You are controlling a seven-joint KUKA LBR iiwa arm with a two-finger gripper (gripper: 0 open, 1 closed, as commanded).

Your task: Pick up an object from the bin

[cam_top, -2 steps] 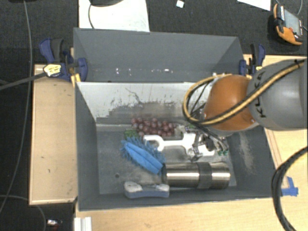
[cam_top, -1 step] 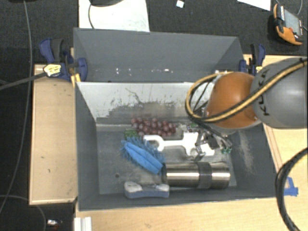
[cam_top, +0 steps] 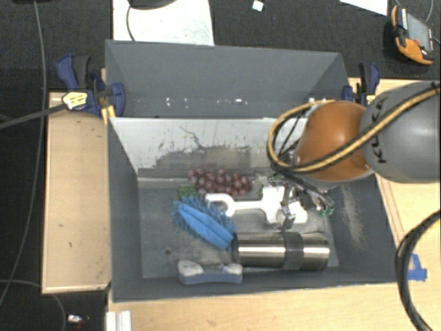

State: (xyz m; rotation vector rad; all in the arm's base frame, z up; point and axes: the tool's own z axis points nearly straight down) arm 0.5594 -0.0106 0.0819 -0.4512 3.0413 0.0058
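Gripper [cam_top: 289,211] sits low, right of centre in the bin [cam_top: 127,205], at the right end of a white plastic handle-shaped piece [cam_top: 238,205]. Wide or narrow: can't tell (orange wrist cover [cam_top: 331,140] looms above). Just in front: steel cylinder w/ black band [cam_top: 275,252]. Left: blue brush [cam_top: 204,226]. Behind: purple grapes [cam_top: 220,180].

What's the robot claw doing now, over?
Gripper low over right end of white handled thing, mid-bin. Nothing seen lifted. Steel cylinder close in front, blue brush beside the handle, purple grapes behind.
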